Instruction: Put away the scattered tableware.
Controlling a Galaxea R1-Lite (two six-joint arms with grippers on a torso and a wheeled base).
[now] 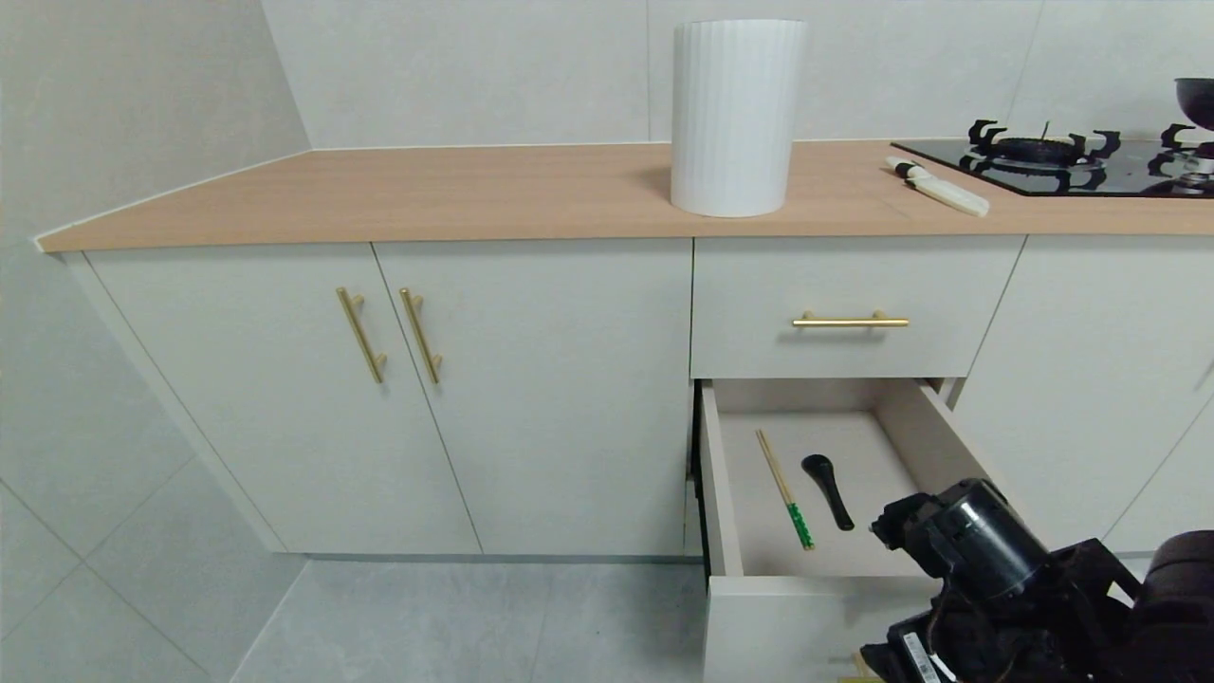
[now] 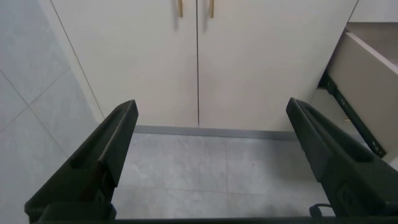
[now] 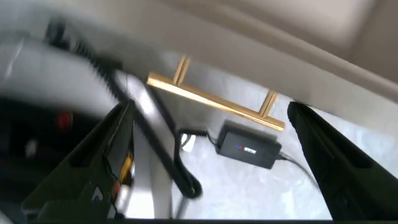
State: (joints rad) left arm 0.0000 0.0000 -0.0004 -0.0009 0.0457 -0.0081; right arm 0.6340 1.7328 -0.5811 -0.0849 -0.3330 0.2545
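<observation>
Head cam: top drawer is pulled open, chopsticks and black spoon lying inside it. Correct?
No. The open drawer is the lower one. The top drawer above it is shut. The chopsticks and black spoon do lie inside the open drawer, side by side. The head view shows this.

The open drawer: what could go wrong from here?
1. The right gripper, fingers open, sits by a gold handle; a crooked push could slip off or slam the drawer, rattling the chopsticks and spoon inside.
2. A white utensil lies on the counter near the stove; shutting the drawer now would likely leave it out.
</observation>
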